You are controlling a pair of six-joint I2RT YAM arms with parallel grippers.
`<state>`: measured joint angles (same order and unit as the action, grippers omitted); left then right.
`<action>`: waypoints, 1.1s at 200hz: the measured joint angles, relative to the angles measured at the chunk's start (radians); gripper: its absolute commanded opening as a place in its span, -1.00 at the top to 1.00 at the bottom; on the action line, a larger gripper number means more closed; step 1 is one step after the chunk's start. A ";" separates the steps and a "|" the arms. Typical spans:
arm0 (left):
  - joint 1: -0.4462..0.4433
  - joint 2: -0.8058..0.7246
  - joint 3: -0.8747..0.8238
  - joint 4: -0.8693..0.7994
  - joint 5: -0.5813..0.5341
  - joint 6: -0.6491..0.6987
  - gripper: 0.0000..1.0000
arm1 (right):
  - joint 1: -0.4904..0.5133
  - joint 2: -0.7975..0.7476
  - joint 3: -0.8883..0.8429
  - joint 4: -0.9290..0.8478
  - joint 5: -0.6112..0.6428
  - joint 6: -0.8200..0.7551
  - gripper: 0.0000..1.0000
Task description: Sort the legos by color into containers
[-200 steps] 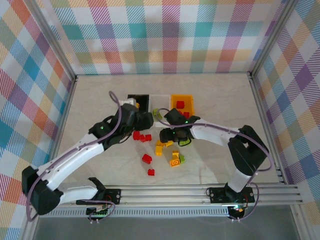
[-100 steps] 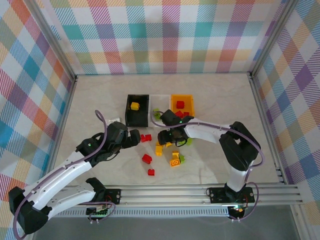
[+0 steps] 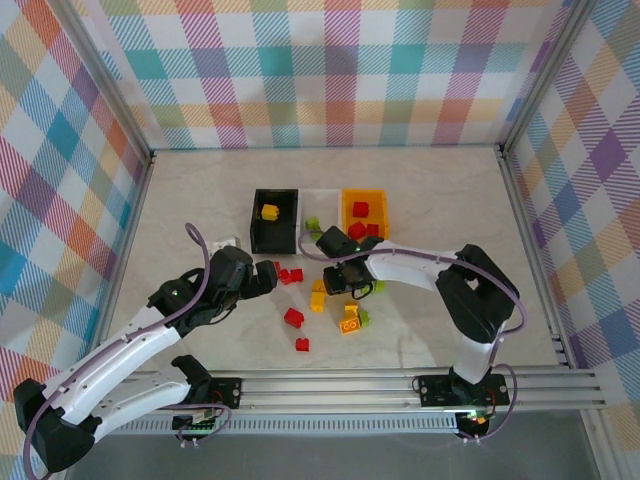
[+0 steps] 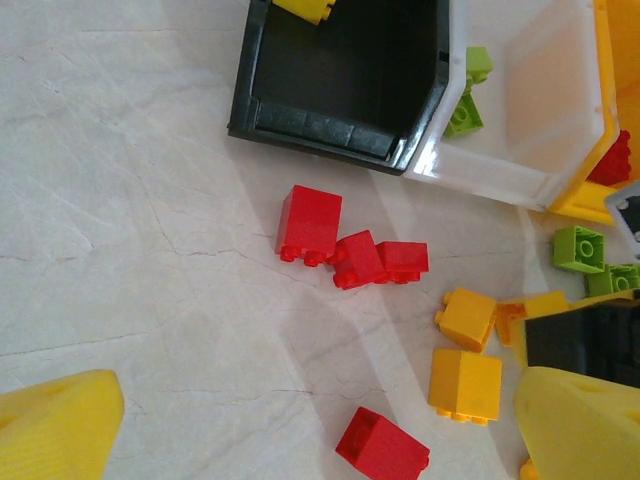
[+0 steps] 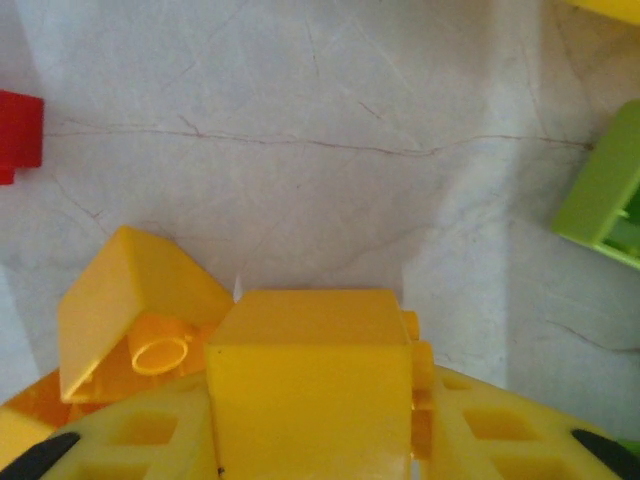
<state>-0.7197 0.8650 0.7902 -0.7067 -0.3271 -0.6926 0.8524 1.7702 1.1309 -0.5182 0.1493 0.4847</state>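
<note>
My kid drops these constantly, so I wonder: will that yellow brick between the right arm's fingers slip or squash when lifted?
Probably no squashing: the yellow brick looks like hard, boxy plastic. Its smooth, shiny sides might slip, though the flat faces should take a squeeze squarely. Small as it is, it is likely light.

A yellow lego point(image 5: 310, 370) sits between the right gripper's point(image 3: 334, 285) fingers, a tilted lego point(image 5: 130, 300) just left. Red legos point(image 4: 350, 255) lie left; black bin point(image 3: 257, 235), white bin point(image 3: 322, 200) and orange bin point(image 3: 345, 210) stand beyond.
</note>
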 measured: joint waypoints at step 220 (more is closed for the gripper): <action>0.000 -0.149 -0.114 -0.102 0.055 -0.028 -1.00 | -0.062 0.479 0.885 0.011 -0.185 0.053 -0.48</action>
<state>-0.7197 0.7158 0.6758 -0.8089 -0.2722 -0.7208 0.7902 2.2490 2.0163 -0.5072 -0.0353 0.5381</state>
